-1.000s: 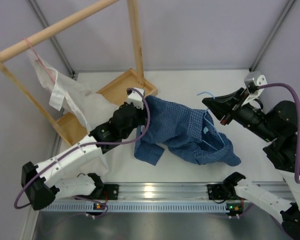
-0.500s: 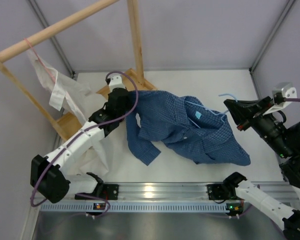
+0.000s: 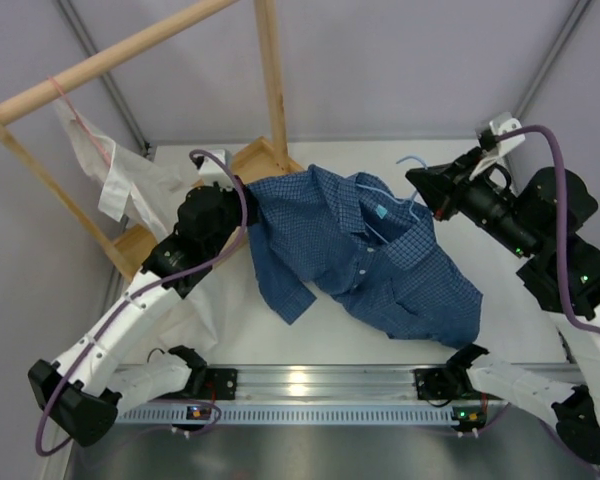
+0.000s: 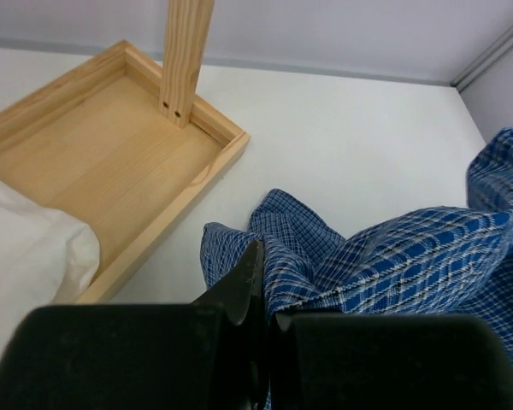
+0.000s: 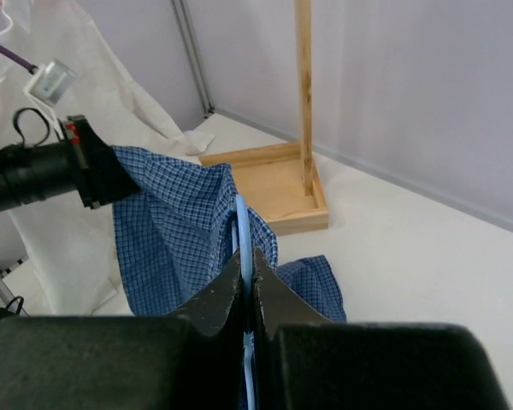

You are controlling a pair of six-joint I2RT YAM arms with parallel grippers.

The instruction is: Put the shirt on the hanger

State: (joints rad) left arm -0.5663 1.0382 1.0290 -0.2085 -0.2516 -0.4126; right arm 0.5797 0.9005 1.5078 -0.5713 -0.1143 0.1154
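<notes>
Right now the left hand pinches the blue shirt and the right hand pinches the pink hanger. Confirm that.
Wrong colour. The hanger that the right hand pinches is light-blue wire, not pink; the right wrist view shows it. The left hand does pinch the blue shirt.

The shirt point(image 3: 365, 255) spreads across the middle of the desk point(image 3: 360, 155), between the two tools. The left tool point(image 3: 242, 195) grips its left edge; the right tool point(image 3: 420, 190) pinches the hanger point(image 5: 241, 222) at its far right, the wire running into the collar. Behind the left tool lies the rack's base tray point(image 3: 255, 165) with its post point(image 3: 270, 70). A white cloth point(image 3: 130, 185) hangs from the rail point(image 3: 110, 60), far left.
</notes>
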